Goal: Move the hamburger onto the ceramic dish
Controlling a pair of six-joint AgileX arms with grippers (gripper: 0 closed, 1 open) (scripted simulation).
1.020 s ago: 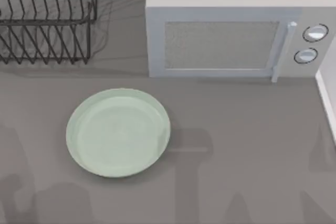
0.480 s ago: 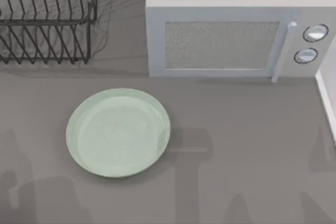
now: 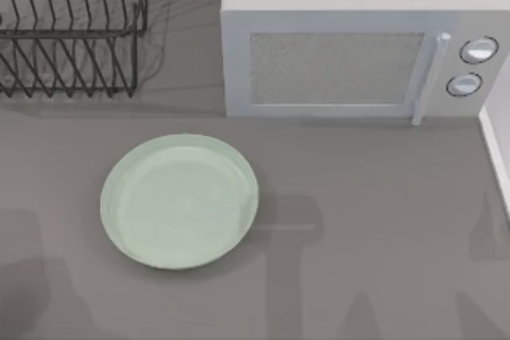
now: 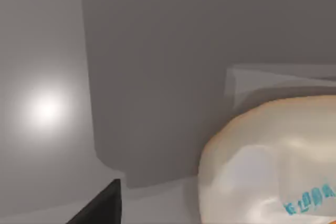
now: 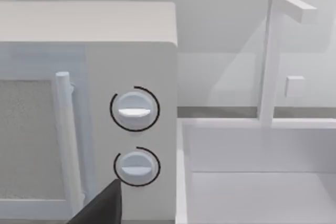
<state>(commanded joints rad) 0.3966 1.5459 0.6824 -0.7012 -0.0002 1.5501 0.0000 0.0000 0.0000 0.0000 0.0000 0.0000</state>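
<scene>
The ceramic dish (image 3: 179, 201) is seen bare before the microwave (image 3: 351, 45). The hamburger (image 4: 270, 163) (tan, glossy) is seen close in the left wrist view; whether either gripper's fingers are apart cannot be told.

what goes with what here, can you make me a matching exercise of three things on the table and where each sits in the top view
Things:
1. ceramic dish
2. microwave
3. wire rack

Places:
A. far edge, left corner of the table
B. far edge, right of the middle, knobs at its right end
C. open tabletop, left of the middle, nearer than the other two

Pairs: 1-C, 2-B, 3-A
</scene>
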